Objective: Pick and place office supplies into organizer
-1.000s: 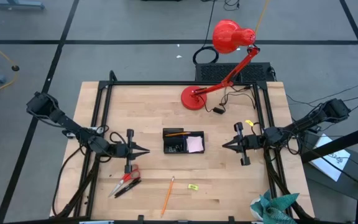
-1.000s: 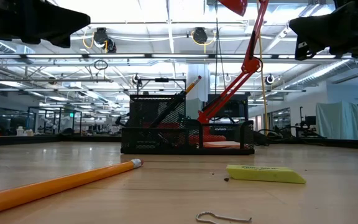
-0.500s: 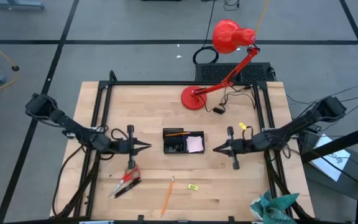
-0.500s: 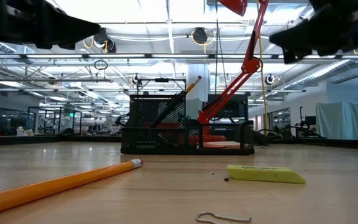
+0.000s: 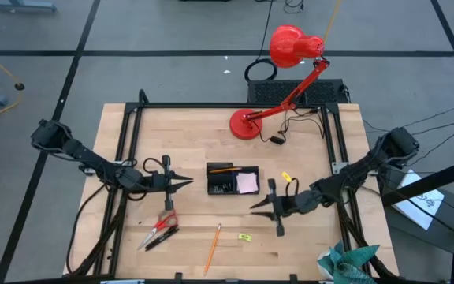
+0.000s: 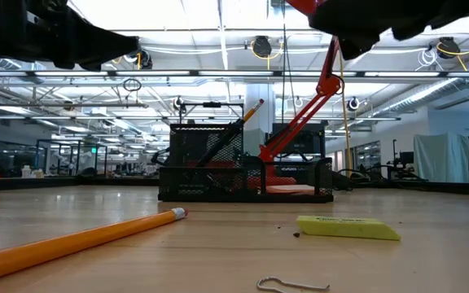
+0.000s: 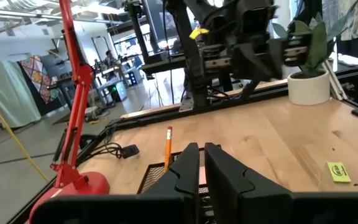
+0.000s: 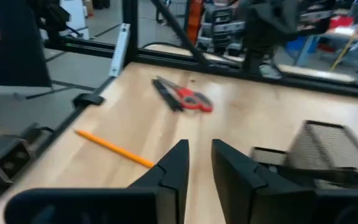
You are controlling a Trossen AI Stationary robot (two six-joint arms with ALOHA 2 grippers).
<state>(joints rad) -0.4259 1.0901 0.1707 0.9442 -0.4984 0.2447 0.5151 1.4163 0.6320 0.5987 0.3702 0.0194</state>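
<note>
Your right gripper (image 5: 255,207) hangs above the table, just to the near right of the organizer (image 5: 232,179), touching nothing. Its fingers (image 8: 173,169) stand a narrow gap apart and hold nothing. The loose supplies lie toward the near edge. The yellow eraser (image 5: 245,237) sits a little nearer than the gripper's tip, and the orange pencil (image 5: 213,248) lies to its left, its long axis running near to far with a slight lean. The red-handled scissors (image 5: 161,228) lie farther left, under your left arm's reach. The right arm is nearer the eraser and pencil; the left is nearer the scissors. Your left gripper (image 5: 186,183) hovers left of the organizer, pointing at it, fingers (image 7: 188,168) almost pressed together and empty. The organizer already holds a pencil (image 5: 225,170) and a pink pad (image 5: 247,183).
</note>
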